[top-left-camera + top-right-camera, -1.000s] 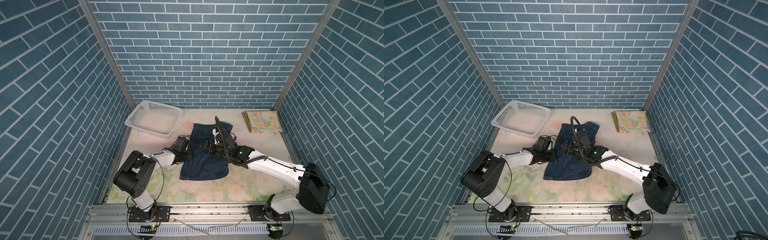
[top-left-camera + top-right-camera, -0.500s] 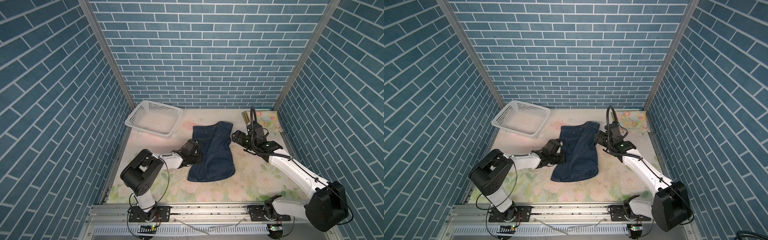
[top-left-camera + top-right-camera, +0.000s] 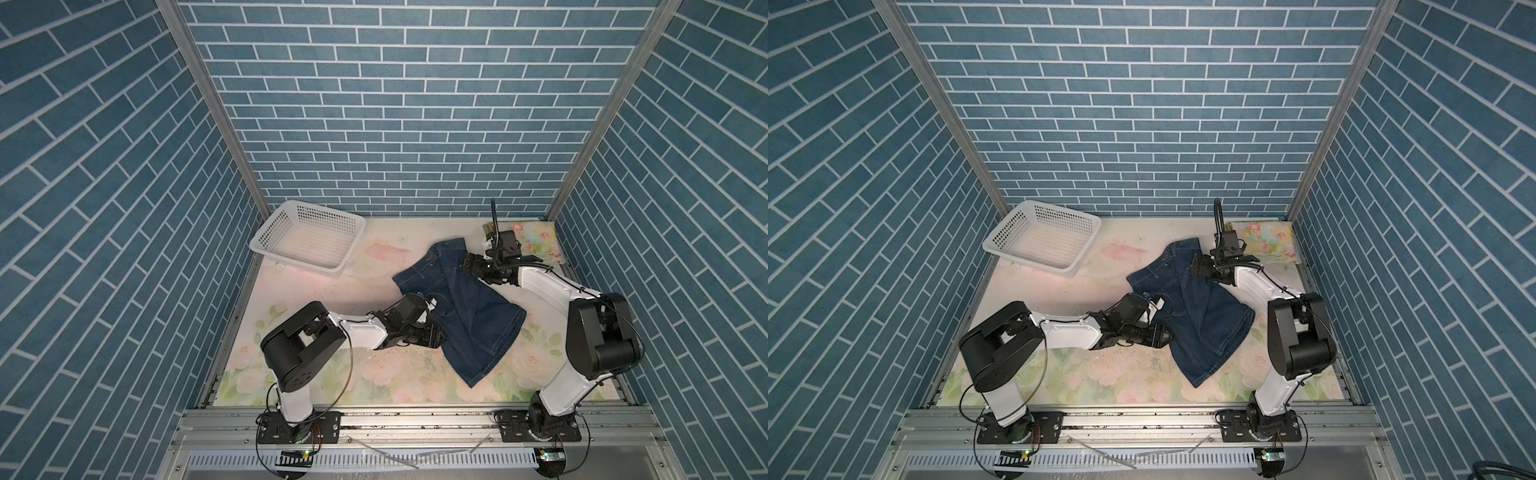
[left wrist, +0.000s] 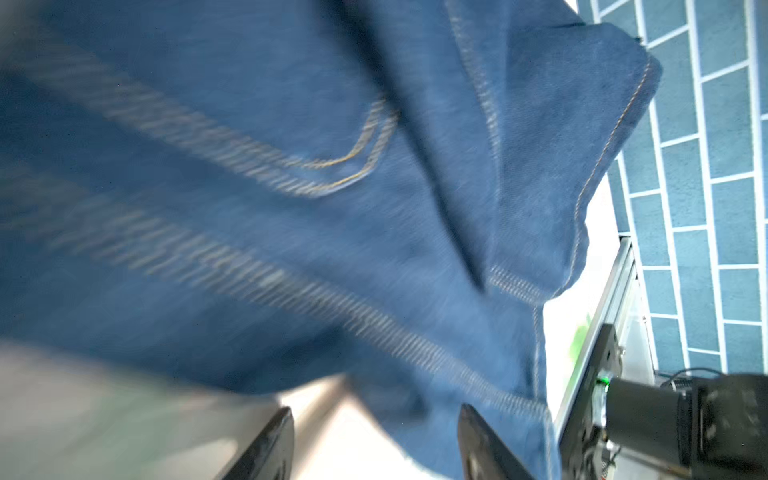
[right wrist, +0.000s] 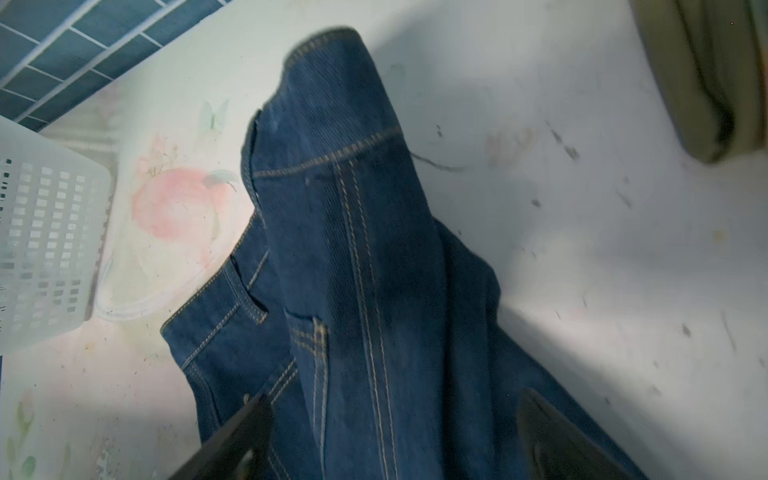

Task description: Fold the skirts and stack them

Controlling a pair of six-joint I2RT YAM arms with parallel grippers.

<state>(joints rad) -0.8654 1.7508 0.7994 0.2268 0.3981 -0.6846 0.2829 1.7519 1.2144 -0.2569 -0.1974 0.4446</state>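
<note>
Blue brick walls (image 3: 399,104) close three sides of my flower-printed worktop (image 3: 316,286). My left hand (image 4: 376,419) and right hand (image 5: 392,403) both have fingers parted, gripping nothing, with the denim skirt (image 3: 469,307) lying rumpled between them. Just beyond my right hand sits the folded floral skirt (image 3: 536,237). Beyond my left there is bare worktop, then the white basket (image 3: 307,237).

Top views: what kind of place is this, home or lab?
Most likely a lab robot cell, not a home: brick-print wall panels in a metal frame, left arm and right arm bolted to a front rail, a denim skirt and white basket on a floral tabletop.
</note>
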